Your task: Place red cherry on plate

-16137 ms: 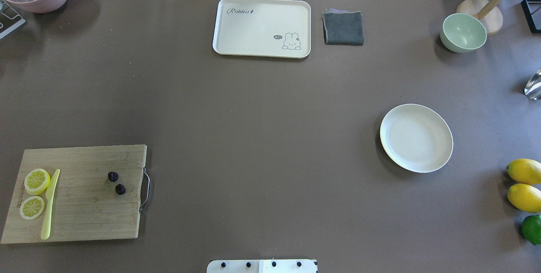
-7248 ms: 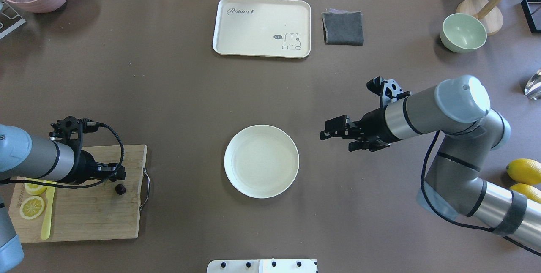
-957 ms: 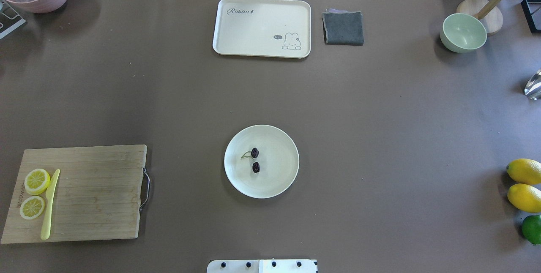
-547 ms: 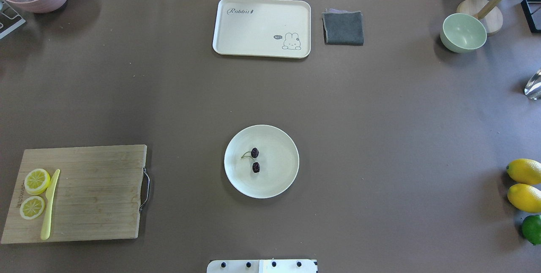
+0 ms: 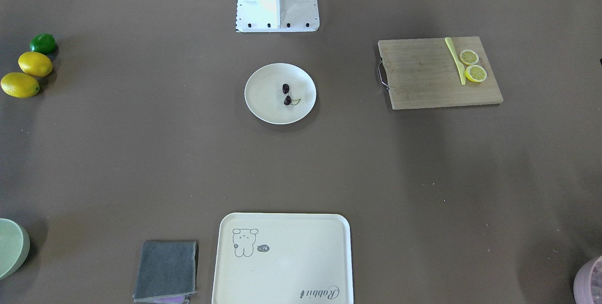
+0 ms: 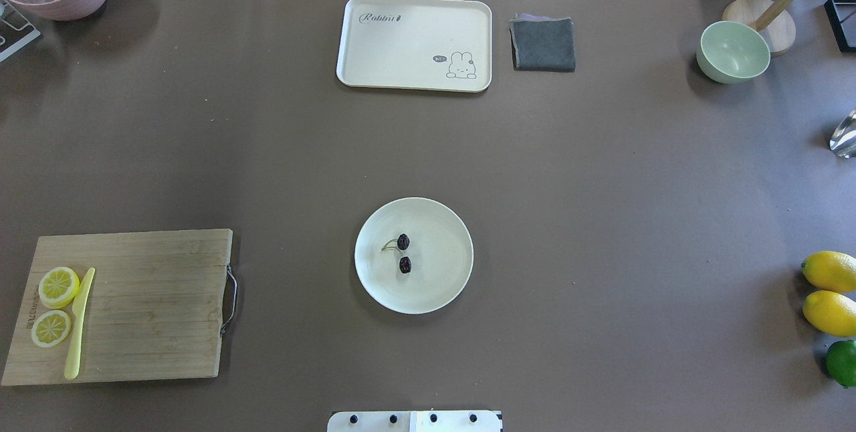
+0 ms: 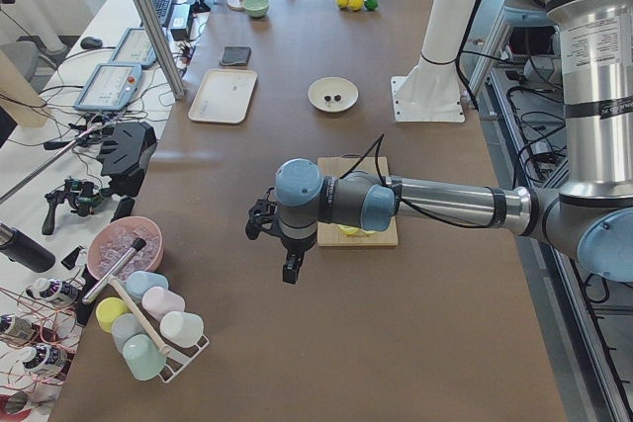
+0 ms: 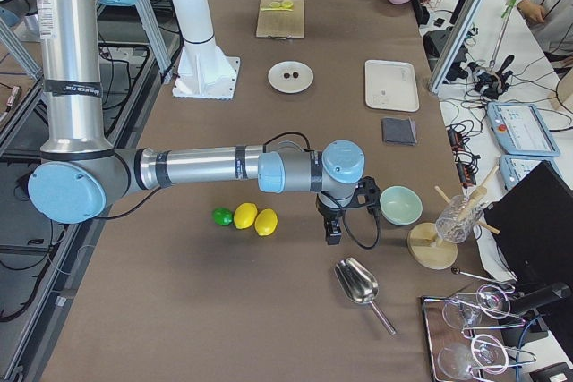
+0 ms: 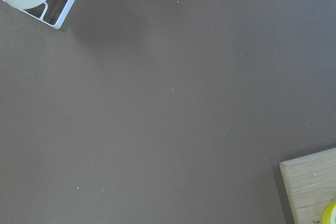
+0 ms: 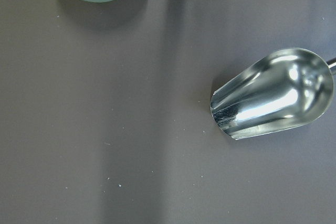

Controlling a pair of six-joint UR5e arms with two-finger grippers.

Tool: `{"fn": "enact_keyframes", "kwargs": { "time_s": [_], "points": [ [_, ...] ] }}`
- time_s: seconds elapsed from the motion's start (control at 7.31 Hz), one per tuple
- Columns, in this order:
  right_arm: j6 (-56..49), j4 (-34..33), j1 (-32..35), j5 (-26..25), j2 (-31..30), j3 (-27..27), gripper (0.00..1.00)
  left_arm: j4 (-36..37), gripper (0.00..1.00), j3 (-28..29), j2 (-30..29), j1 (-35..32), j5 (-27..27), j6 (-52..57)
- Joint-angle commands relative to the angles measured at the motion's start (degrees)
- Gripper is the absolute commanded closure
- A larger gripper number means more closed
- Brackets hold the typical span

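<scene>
The red cherry (image 6: 404, 264), a pair of small dark fruits on a thin stem, lies left of centre on the round cream plate (image 6: 441, 285) in the middle of the table, near the robot's base. It shows the same way from the front, the cherry (image 5: 287, 100) on the plate (image 5: 268, 104). Neither gripper appears in the overhead or front views. My left gripper (image 7: 290, 272) hangs over bare table beyond the cutting board, far from the plate (image 7: 321, 92). My right gripper (image 8: 333, 235) hangs by the green bowl. I cannot tell whether either is open or shut.
A wooden cutting board (image 6: 134, 311) with two lemon slices and a yellow knife sits front left. A cream tray (image 6: 414, 37), grey cloth (image 6: 543, 44) and green bowl (image 6: 733, 51) line the far side. Lemons (image 6: 829, 271), a lime (image 6: 841, 362) and a metal scoop (image 10: 273, 95) lie at the right.
Since the earliest frames the plate moved from the right to the centre, the cherry went from the cutting board onto it, and both arms came into the overhead view and left it again. Nothing differs over the last second.
</scene>
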Motion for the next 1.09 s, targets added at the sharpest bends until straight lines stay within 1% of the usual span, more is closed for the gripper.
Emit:
{"fn": "enact_keyframes", "kwargs": {
  "time_s": [0.0, 0.96],
  "points": [
    [0.0, 0.1, 0.4, 0.1, -0.1, -0.6, 0.0, 0.0, 0.02, -0.1, 0.0, 0.0, 0.0, 0.0],
    [0.0, 0.5, 1.7, -0.1, -2.6, 0.1, 0.0, -0.1, 0.02, -0.2, 0.3, 0.0, 0.0, 0.0]
  ]
}}
